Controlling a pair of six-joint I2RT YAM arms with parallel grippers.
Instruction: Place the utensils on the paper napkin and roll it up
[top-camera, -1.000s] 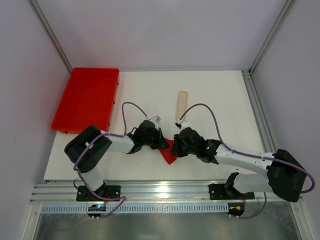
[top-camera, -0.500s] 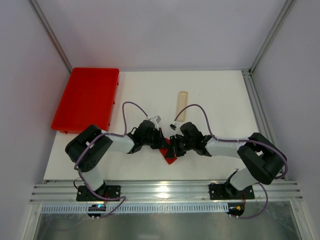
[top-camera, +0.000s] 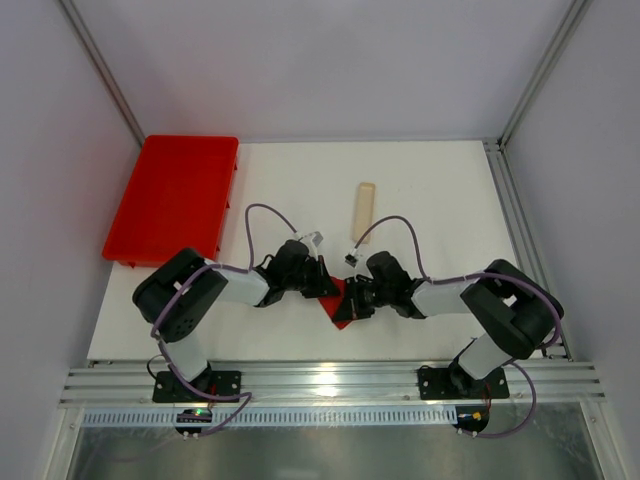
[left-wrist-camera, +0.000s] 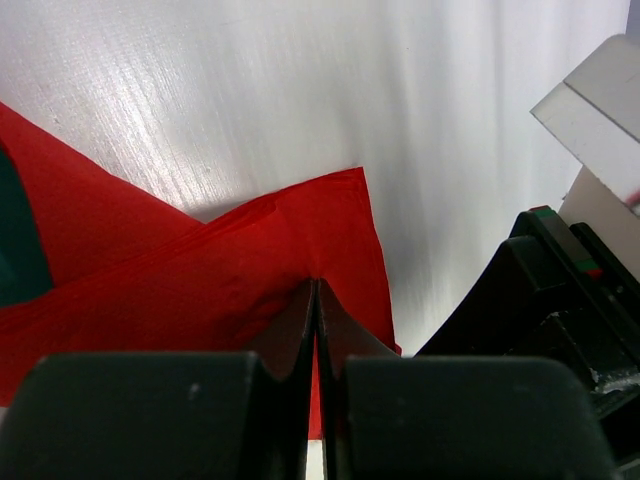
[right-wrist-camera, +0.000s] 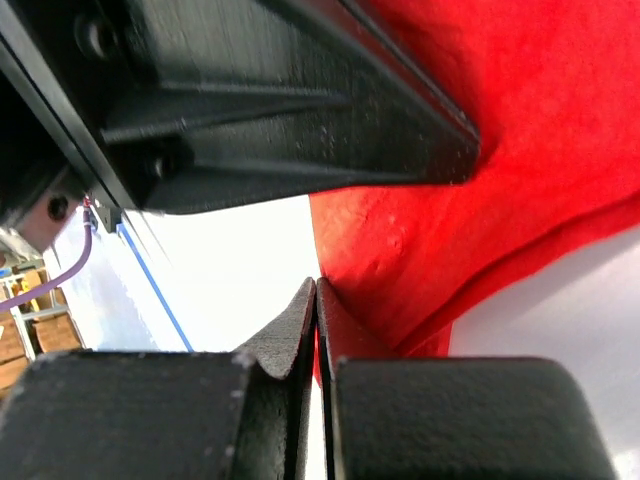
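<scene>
Left hand (left-wrist-camera: 317, 290): closed. Both fingers are pressed flat together with no gap at the tips. The tips are set down on a raised crease of the paper napkin (left-wrist-camera: 200, 280). Cannot tell whether any paper is caught between them.
Right hand (right-wrist-camera: 316, 290): closed. The fingers meet along their whole visible length. The tips sit at the napkin's edge, with red paper just to their right and showing behind the seam. Cannot tell whether there is a pinch on the paper.
Hands, relative: the tips point toward each other, near but not touching, with the napkin under and between them. In the left wrist view, the right hand's black body stands just right of the left tips. In the right wrist view, the left hand's black finger crosses above the right tips and lies on the red paper.
Paper napkin: lies on the counter (left-wrist-camera: 300, 90) directly beneath both hands. It is creased and lapped over itself, not flat. One pointed corner sticks out on the near side of the hands, toward the arm bases.
Teal utensil (left-wrist-camera: 18, 245): a dark green patch to the left of the left tips, bordered by red paper above and below. The rest is out of frame, so the kind of cutlery is unreadable.
Counter: white and glossy beyond the left tips.
Beige strip (top-camera: 362, 208): flat on the counter, well beyond the right hand and apart from the napkin.
Red tray (top-camera: 175, 195): far out to the left of the left hand and beyond it, at the counter's corner, well apart from the napkin.
</scene>
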